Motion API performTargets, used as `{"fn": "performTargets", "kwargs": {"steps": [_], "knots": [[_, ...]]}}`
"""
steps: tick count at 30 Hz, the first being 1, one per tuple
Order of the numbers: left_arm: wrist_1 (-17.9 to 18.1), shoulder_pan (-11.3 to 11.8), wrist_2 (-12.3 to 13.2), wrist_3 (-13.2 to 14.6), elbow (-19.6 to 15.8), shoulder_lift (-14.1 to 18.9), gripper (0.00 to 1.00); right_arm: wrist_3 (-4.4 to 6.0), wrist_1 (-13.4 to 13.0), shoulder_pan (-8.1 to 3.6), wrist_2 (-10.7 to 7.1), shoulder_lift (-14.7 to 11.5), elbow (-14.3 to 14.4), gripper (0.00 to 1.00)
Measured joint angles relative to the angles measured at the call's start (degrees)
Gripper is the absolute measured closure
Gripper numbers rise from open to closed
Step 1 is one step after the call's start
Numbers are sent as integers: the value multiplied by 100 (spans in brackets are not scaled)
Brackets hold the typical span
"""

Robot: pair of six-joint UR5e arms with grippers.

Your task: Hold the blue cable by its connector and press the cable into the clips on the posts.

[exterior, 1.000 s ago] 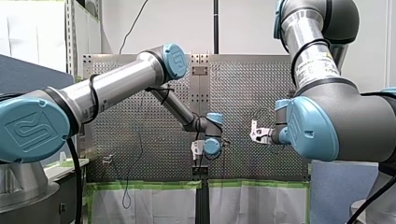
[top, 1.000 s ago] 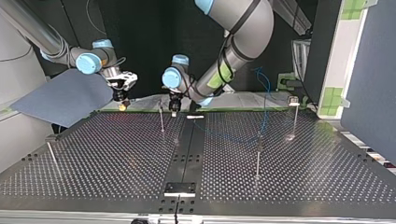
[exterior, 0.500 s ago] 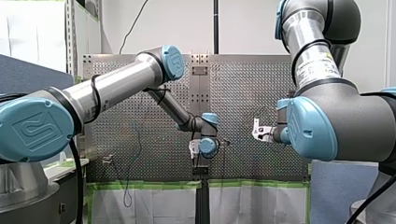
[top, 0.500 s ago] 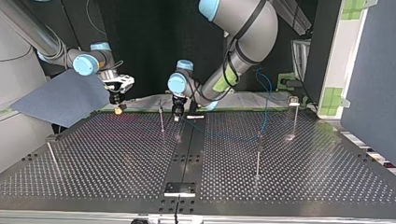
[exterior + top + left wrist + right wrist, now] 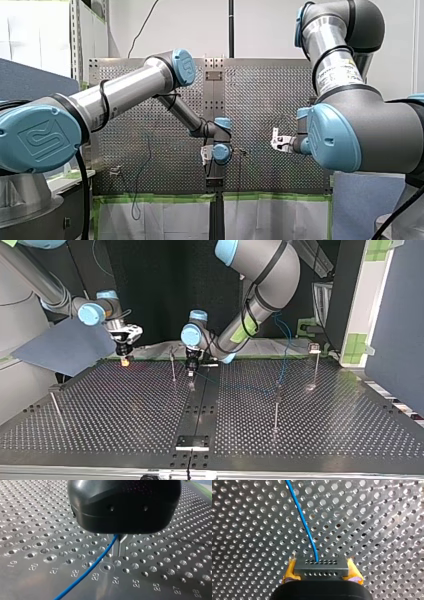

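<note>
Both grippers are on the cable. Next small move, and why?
Probably keep the left gripper where it is, low by the table, and draw the right gripper slightly away, pulling the blue cable. The right gripper clamps the connector, and the left's jaws pinch the cable low near the table.

The cable (image 5: 304,525) is bright blue. The connector (image 5: 321,567) is dark grey, dotted with two rows of tiny holes. The pads (image 5: 290,570) on my right gripper (image 5: 321,571) are orange-yellow, while my left gripper (image 5: 120,547) is glossy black. The table (image 5: 37,517) is silvery grey, patterned with an even grid of round holes and a row of engraved numbers. The arms (image 5: 120,92) are silver with light blue caps. Green tape (image 5: 270,197) edges the table.
</note>
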Motion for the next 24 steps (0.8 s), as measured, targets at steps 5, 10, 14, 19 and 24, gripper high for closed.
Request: {"fn": "performTargets", "kwargs": {"steps": [5,10,14,19,24], "knots": [[-79,-7,-10,54,5,-1,100,27,-4,-37,-18,20,-67,100],[-159,-7,-36,106,7,0,100,68,11,-62,-116,129,-146,100],[-200,-5,-44,144,7,0,100,96,23,-74,-158,177,-184,100],[-280,-6,-43,201,7,0,82,117,35,-94,-224,192,-199,100],[-345,-35,-89,348,7,1,39,121,66,-94,-253,197,-199,100]]}}
